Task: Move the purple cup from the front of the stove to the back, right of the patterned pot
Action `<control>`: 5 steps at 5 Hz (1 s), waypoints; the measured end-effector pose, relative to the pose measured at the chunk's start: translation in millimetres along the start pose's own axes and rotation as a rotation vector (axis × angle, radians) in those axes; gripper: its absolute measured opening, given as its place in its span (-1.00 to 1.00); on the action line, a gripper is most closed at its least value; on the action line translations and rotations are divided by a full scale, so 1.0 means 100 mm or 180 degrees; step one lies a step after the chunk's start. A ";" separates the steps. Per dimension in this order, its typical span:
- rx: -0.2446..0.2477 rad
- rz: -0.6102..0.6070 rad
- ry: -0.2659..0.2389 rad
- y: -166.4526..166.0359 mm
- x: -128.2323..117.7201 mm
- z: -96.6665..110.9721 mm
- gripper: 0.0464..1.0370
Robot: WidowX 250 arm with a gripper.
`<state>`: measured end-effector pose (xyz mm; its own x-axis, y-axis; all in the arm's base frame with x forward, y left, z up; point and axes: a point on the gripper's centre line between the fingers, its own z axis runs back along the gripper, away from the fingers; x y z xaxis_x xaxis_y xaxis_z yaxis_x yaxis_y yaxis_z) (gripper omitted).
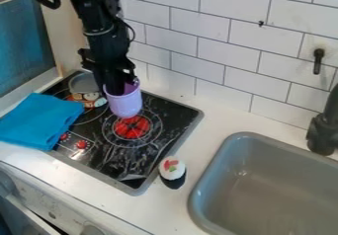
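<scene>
The black gripper (120,85) hangs over the back of the stove, shut on the rim of a purple cup (125,103). The cup is slightly tilted, its base close to the red burner mark (132,127); whether it touches the stovetop I cannot tell. Left of the cup is a small grey pan-like item (83,83) with a colourful pattern (88,99). A folded blue cloth (41,120) overlaps the stove's left side. Beside the stove's front right corner stands a sushi-like toy (172,173), white on top and dark below.
The black stovetop (122,155) has a grey edge and red knob marks at its front left. A grey sink (277,189) is set into the counter on the right, with a dark faucet (324,130) behind it. White wall tiles (198,26) rise along the back.
</scene>
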<state>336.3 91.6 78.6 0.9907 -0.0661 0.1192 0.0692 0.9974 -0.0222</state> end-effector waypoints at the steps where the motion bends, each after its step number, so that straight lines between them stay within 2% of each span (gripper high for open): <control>1: 0.0038 0.0105 0.0066 0.13 0.16 -0.11 -0.89; 2: 0.0131 0.0147 0.0143 0.21 0.26 -0.17 -0.89; 4: 0.0221 -0.0023 0.0299 -0.04 0.50 -0.29 -0.89; 5: 0.0212 -0.0050 0.0334 -0.01 0.56 -0.34 -0.89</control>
<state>396.0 85.8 51.3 0.9966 -0.0810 0.0145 0.0803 0.9957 0.0452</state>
